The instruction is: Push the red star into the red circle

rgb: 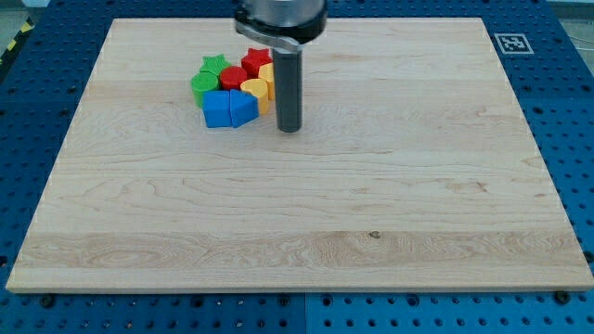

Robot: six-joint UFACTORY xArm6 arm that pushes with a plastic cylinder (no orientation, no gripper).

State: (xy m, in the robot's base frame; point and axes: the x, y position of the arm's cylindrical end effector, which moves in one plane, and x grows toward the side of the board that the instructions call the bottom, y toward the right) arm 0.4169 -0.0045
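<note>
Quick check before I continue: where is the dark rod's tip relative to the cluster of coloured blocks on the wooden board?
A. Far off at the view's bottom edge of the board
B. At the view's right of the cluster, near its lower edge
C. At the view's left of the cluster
B: my tip rests on the wooden board just to the view's right of the cluster, beside the blue block and yellow block.
</note>
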